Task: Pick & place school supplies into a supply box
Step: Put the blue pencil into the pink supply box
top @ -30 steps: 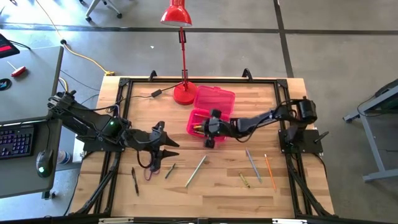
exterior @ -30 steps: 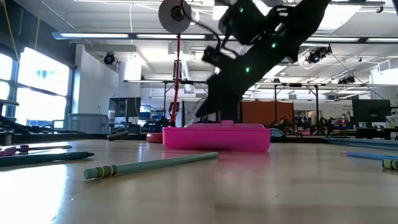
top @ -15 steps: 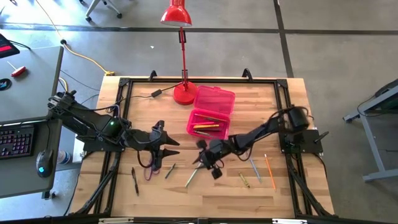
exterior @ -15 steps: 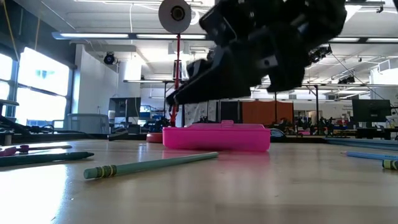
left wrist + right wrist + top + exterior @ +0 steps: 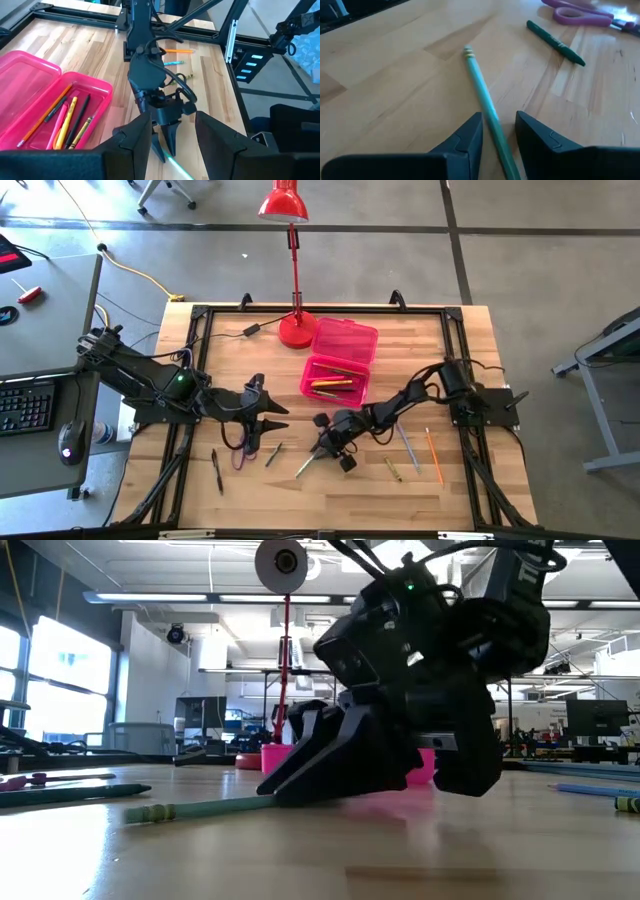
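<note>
Now down from the pink pencil case (image 5: 338, 365) to frame centre, right gripper (image 5: 322, 448) spread astride the light green pencil (image 5: 485, 107), unclenched; pick next

From my remote station: wooden table (image 5: 330, 500) framed by a black metal rail (image 5: 320, 308). Red desk lamp (image 5: 284, 204) stands with its round base (image 5: 296, 330) on the table's far edge; its stem runs up toward the shade. A black cable (image 5: 225, 336) trails from the base toward the left. Off the table, left: a grey desk (image 5: 45, 330) with a keyboard (image 5: 25, 405) and mouse (image 5: 68, 442). A yellow cord (image 5: 140, 275) lies on the floor.
</note>
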